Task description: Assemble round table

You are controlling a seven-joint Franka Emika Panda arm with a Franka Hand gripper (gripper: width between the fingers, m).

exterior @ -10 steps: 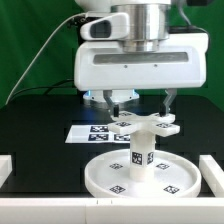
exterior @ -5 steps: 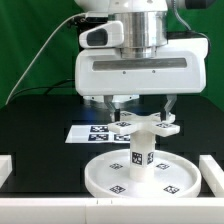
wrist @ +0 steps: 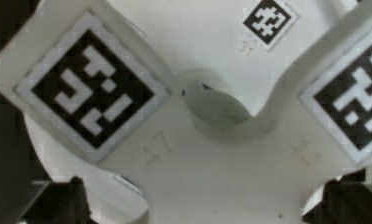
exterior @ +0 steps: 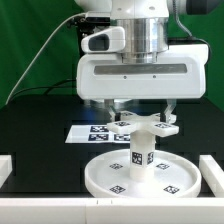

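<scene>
The round table stands on the black table top. Its large rimmed disc lies flat, the short post stands upright in its middle, and the cross-shaped piece sits on top of the post. My gripper hangs straight above the cross, open, with one finger on either side of it. In the wrist view the cross fills the picture, and my gripper shows dark fingertips wide apart at its edges. Whether they touch the cross I cannot tell.
The marker board lies flat behind the disc. White rails stand at the exterior view's left, right and front. A green backdrop and a cable are behind the arm.
My gripper has come down a little toward the cross-shaped piece. The cross, post and disc have not moved.
</scene>
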